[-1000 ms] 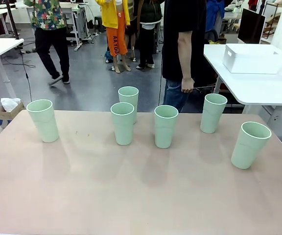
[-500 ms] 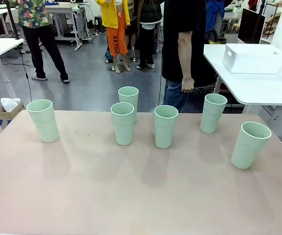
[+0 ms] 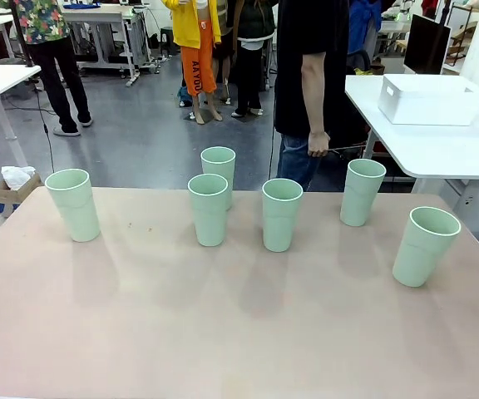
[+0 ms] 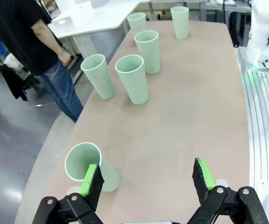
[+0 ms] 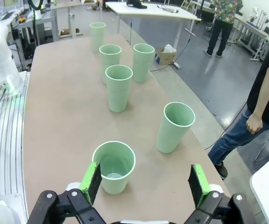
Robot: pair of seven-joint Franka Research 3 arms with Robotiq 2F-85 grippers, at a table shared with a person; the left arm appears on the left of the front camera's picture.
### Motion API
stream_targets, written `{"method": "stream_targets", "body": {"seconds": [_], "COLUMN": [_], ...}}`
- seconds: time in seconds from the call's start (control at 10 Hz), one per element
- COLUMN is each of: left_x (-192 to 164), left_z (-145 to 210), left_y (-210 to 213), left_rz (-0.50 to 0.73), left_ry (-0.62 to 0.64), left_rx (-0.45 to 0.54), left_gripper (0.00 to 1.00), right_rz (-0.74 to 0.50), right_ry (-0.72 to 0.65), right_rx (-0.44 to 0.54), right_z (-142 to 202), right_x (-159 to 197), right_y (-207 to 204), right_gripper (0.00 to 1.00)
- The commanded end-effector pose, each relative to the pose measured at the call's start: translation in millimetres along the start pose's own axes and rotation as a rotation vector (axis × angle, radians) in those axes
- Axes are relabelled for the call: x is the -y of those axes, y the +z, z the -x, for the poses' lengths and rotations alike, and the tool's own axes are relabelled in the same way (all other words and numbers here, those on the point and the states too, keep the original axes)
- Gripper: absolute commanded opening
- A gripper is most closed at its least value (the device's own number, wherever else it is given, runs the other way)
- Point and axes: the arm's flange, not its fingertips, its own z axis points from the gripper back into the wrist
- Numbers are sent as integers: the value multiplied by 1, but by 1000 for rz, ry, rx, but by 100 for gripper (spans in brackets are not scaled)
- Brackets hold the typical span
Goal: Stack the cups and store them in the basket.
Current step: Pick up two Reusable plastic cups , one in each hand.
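Judging by their thin, smooth walls, you can expect the six cups to be light, fairly stiff and a little slippery, and easy to tip with a sideways nudge. All stand upright and apart on the brown table: the leftmost cup alone, three grouped about the middle, one right of middle, and the rightmost cup near the edge. None is nested yet. The basket sits on a white side table past the far right corner, well apart from every cup, so storing will likely need a long reach. Your left gripper hangs empty with its fingers spread wide, and the leftmost cup shows just behind one pad. Your right gripper is spread the same way, with the rightmost cup ahead between its fingers. Take each cup across the upper wall, just under the rim ridge, which may stop it slipping. Squeeze gently, since the wall could flex.
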Motion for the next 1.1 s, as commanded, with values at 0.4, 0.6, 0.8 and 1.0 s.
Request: {"method": "stream_targets", "body": {"seconds": [0.4,0.6,0.8,1.0], "left_x": [0,0,0,0], "left_z": [0,0,0,0], "left_y": [-1,-1,-1,-1], "left_rz": [6,6,6,6], "left_ry": [-3,-3,-3,-3], "left_rx": [2,2,2,2], "left_gripper": [100,100,100,100], "right_rz": [0,0,0,0], "right_ry": [1,1,1,1], "right_rx": [-3,-3,-3,-3], "right_z": [1,1,1,1], "right_x": [0,0,0,0], "right_y": [1,1,1,1], "right_gripper": [100,100,100,100]}}
